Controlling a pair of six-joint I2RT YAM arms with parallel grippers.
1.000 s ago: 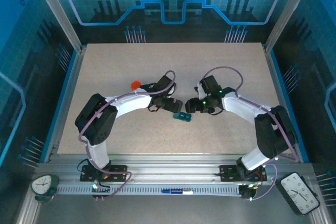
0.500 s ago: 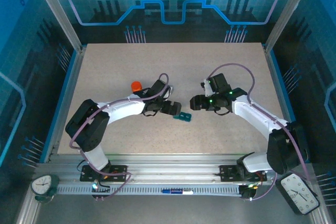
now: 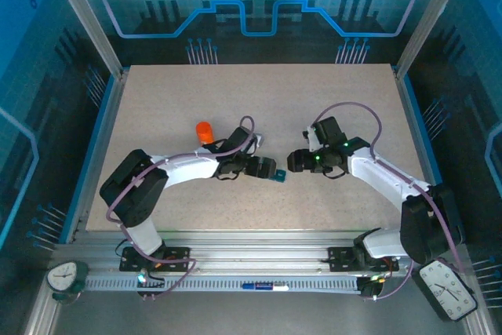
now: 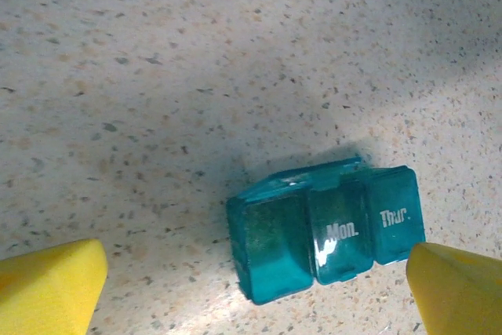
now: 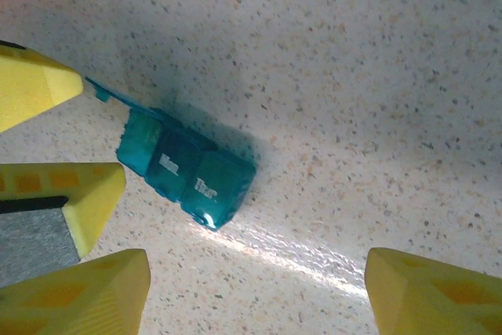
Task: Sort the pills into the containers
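The containers are one small teal pill box (image 4: pixel 325 233) lying flat on the speckled table, with lids marked "Mon." and "Thur."; a thin flap sticks out at its far end (image 5: pixel 100 90). My left gripper (image 4: pixel 251 292) is open, its yellow fingertips (image 4: pixel 51 288) wide apart on either side of the box, just above it. From above, the left gripper (image 3: pixel 269 170) sits over the box (image 3: pixel 276 176). My right gripper (image 5: pixel 255 296) is open and empty; it hovers a little to the right (image 3: pixel 292 162) of the box (image 5: pixel 187 169). The pills are out of view.
An orange bottle (image 3: pixel 204 130) stands on the table behind the left forearm. The left gripper's yellow fingers (image 5: pixel 86 202) crowd the left side of the right wrist view. Blue-framed walls edge the table (image 3: pixel 353 100).
The left arm has stretched right and forward, bringing its open gripper over the pill box. The right arm has extended and its gripper has risen slightly away from the box.
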